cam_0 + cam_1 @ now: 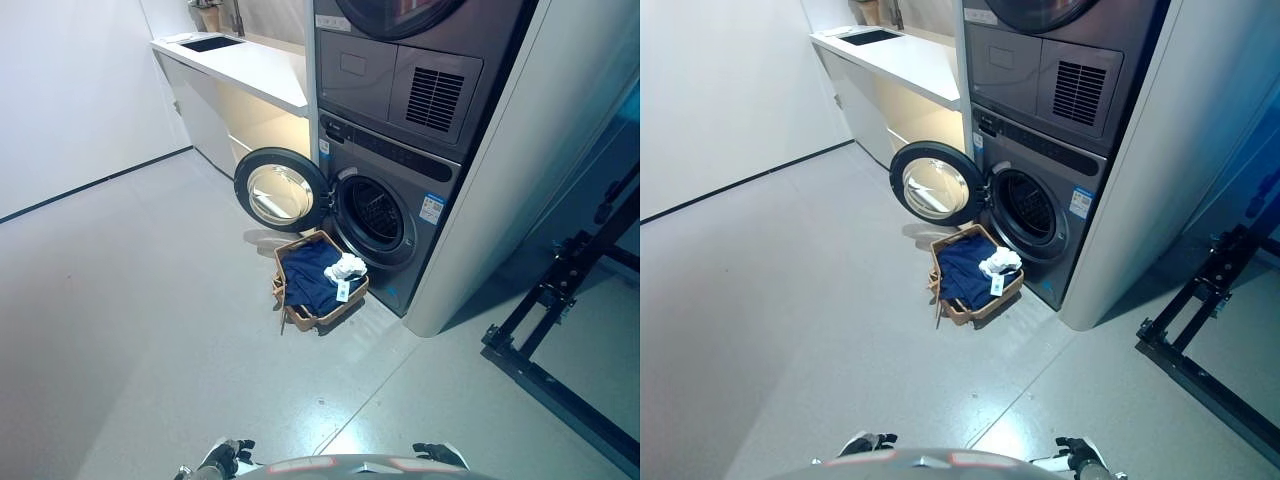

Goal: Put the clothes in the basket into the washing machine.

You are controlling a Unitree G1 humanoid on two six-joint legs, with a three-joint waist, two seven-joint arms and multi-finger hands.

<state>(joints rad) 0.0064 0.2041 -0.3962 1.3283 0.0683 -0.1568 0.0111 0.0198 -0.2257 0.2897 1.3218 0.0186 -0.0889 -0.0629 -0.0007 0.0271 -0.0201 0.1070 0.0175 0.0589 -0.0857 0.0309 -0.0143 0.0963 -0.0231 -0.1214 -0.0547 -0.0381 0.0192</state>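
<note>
Left eye view: the left hand [225, 459] and the right hand [438, 455] barely show at the bottom edge, well away from the laundry; their fingers are spread open. The shallow woven brown basket [300, 315] sits on the grey floor just in front of the dark grey front-loading washing machine [400, 200], holding dark blue clothes [310, 275] with a white garment [346, 267] on top. The round glass door [280, 192] is swung wide open to the left.

Right eye view: the same layout, with the drum opening [1030, 208] unobstructed. The robot should first walk closer and square up to the basket, then reach down for the white piece on top.
</note>
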